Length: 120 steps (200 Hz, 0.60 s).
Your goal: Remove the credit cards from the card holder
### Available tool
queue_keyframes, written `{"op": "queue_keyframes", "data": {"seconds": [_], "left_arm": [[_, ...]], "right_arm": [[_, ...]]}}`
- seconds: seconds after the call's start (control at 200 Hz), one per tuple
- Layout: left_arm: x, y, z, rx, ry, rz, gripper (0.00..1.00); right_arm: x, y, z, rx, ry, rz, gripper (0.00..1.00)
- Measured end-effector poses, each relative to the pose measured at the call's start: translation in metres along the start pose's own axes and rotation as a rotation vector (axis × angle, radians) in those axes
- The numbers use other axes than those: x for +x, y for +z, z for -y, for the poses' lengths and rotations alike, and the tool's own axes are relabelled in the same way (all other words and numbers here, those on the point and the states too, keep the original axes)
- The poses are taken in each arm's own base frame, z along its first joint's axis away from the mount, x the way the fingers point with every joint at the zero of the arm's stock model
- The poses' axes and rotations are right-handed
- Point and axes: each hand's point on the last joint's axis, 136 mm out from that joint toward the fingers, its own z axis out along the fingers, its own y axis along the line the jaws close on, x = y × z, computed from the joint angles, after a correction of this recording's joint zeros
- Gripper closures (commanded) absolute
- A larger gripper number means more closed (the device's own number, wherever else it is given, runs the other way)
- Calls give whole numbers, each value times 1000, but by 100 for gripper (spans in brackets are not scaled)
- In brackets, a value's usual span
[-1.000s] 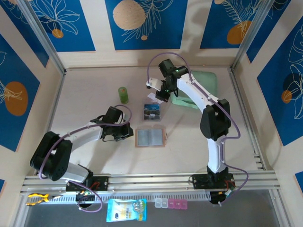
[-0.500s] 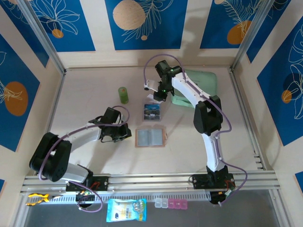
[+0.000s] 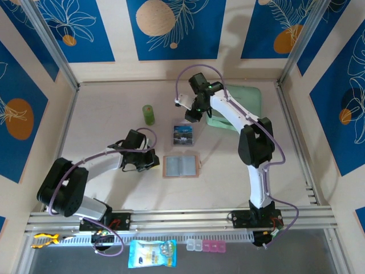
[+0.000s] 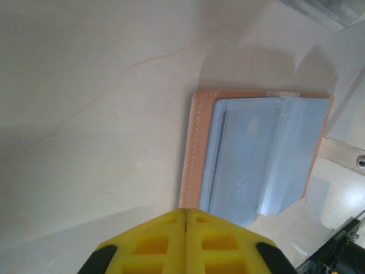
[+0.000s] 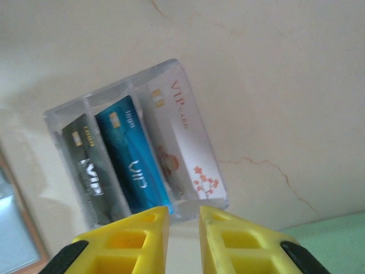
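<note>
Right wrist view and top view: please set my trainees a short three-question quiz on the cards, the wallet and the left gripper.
1. Multiple choice: how many cards lie side by side in the clear tray? A) two B) three C) five
2. True or false: the wallet lies folded shut.
3. Fill in the missing word: the fingers of the left gripper are pressed together, so it is ____ (open or shut).

Key: 1 B. 2 false, it lies spread open with its inside up. 3 shut.
</note>
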Motion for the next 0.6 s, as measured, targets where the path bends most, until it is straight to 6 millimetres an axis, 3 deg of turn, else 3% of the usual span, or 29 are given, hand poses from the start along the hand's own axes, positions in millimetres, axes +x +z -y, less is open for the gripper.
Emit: {"op": "queue_keyframes", "data": {"seconds": [0.18, 0.31, 0.6], "left_arm": [[5, 9, 1, 5, 5, -31, 95], [8, 15, 5, 13, 21, -50, 95], [15, 28, 10, 13, 42, -83, 96]], "right_arm": [[-8, -22, -26, -7, 204, 85, 79], [-9, -27, -49, -52, 379, 131, 83], [15, 2, -113, -214, 802, 105, 90]]}}
